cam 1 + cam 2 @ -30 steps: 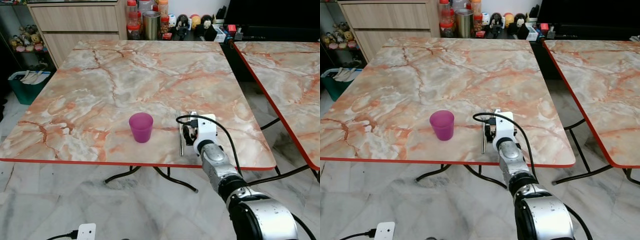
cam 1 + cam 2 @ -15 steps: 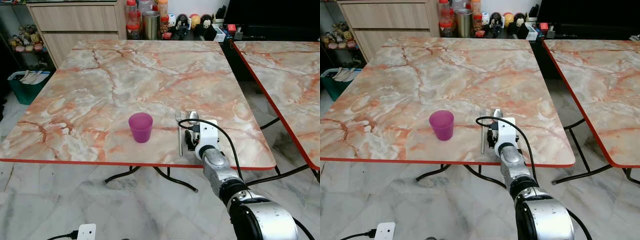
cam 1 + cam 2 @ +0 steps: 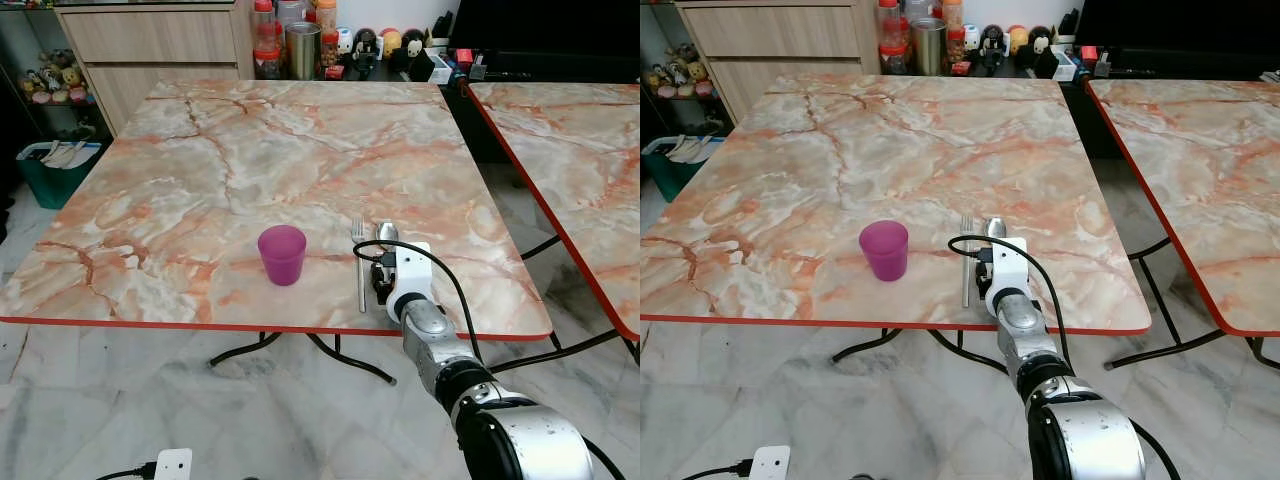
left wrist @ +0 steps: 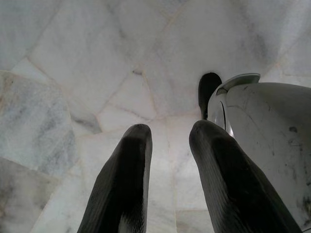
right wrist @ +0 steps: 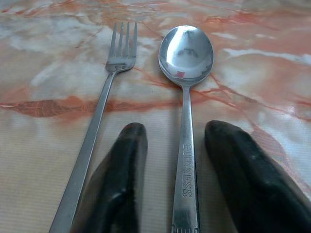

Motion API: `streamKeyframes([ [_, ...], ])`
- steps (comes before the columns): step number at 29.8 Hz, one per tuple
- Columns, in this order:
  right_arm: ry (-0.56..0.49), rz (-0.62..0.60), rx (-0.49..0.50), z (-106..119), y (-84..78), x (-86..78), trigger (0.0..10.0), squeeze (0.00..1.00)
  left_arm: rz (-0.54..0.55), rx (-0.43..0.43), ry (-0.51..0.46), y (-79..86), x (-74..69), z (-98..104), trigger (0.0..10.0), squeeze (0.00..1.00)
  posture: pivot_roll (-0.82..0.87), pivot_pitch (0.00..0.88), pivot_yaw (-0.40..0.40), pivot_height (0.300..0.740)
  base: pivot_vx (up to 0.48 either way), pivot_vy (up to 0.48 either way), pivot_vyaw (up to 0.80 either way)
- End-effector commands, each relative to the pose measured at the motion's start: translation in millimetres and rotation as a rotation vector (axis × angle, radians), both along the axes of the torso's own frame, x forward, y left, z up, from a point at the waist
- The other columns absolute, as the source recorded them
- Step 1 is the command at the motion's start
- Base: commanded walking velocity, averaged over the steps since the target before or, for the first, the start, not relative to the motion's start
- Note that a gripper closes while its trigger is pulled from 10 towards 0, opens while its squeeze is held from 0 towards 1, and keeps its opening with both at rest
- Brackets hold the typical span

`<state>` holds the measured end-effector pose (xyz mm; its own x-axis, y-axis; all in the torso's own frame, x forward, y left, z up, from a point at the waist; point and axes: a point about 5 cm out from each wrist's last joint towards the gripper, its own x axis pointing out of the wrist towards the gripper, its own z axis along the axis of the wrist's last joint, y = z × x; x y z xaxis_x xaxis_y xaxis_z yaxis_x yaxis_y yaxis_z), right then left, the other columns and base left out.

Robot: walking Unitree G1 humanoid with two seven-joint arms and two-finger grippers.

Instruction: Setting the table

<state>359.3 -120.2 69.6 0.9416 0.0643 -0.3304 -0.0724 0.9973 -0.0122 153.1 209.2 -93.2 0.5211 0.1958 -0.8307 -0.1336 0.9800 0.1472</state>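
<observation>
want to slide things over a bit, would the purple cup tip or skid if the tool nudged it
The cup looks like light plastic, upright on a smooth marble table, so a low push would probably make it skid. It seems taller than wide with a narrower base, so a nudge near the rim might tip it.

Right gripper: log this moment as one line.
right gripper open, fingers either side of spoon handle | spoon flat on table, fork beside it | purple cup upright | left gripper idle
</observation>
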Motion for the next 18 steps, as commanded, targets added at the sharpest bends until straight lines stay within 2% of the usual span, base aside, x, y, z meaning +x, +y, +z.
streamKeyframes([
  [1,0.012,-0.008,0.011,-0.9,-0.9,-0.2,0.0,0.00,0.002,-0.019,0.017,-2.6,-3.7,-2.1,10.0,0.00,0.14,0.067,-0.018,0.715,0.000,0.000,0.00],
  [18,0.007,-0.019,0.006,0.2,-1.7,0.5,0.0,0.00,0.008,-0.030,0.024,-2.9,-7.0,-3.5,10.0,0.00,0.15,0.074,-0.015,0.715,0.000,0.000,0.00],
])
